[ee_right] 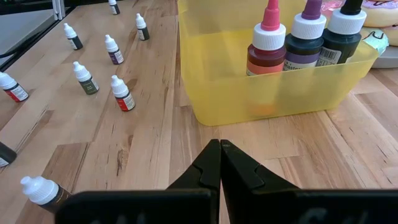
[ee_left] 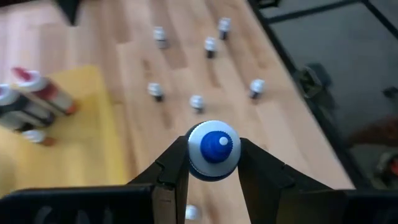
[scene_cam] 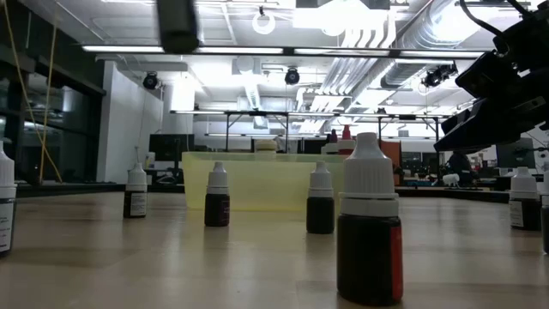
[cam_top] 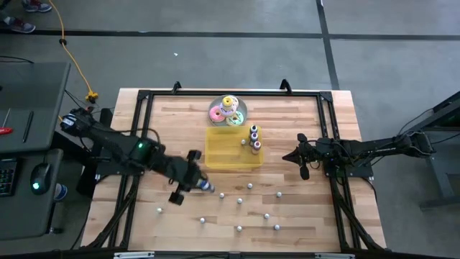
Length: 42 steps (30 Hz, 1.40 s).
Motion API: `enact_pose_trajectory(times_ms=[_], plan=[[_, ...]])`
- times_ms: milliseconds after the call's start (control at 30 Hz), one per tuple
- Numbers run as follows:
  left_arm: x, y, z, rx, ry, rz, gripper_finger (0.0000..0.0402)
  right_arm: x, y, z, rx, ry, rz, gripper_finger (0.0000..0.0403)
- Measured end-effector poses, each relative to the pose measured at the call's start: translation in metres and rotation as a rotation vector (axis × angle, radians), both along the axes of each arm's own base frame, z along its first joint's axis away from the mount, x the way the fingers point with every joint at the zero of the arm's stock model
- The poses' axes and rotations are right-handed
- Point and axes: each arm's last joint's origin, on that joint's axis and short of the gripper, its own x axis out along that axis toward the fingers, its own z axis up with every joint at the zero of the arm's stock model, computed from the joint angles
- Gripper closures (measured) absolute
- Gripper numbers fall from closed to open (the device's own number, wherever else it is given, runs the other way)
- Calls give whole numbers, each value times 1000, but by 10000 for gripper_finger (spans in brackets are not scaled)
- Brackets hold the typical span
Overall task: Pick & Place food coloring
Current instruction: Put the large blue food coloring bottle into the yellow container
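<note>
On the left of the pale wooden table (cam_top: 172,223), the left gripper (ee_left: 214,163) is clamped on one small food coloring bottle with a blue tip and whitish cap (ee_left: 213,150), held above the boards just short of the translucent yellow rectangular tray (cam_top: 231,155). More tiny white-capped bottles (cam_top: 250,186) stand scattered over the near half of the table. Three taller bottles with pink, purple and black caps (ee_right: 308,32) stand upright in the tray's far right corner. The right gripper (ee_right: 220,163) hangs at the tray's right side, fingers pressed together, holding nothing.
</note>
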Motion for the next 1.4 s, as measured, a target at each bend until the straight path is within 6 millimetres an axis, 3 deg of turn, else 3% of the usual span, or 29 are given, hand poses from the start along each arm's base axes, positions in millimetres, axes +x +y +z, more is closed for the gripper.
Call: enact_pose_trajectory(times_ms=[333, 633, 867, 1167, 1400], plan=[[29, 55, 2, -4, -82, 203, 302, 0, 0, 0, 0, 1, 0, 402], [72, 93, 0, -32, -140, 321, 302, 0, 0, 0, 0, 1, 0, 402], [110, 108, 10, -57, -95, 317, 302, 0, 0, -1, 0, 6, 0, 402], [145, 109, 19, -13, -35, 287, 302, 0, 0, 0, 0, 4, 0, 402], [157, 110, -11, 32, 109, 307, 302, 0, 0, 0, 0, 3, 0, 402]])
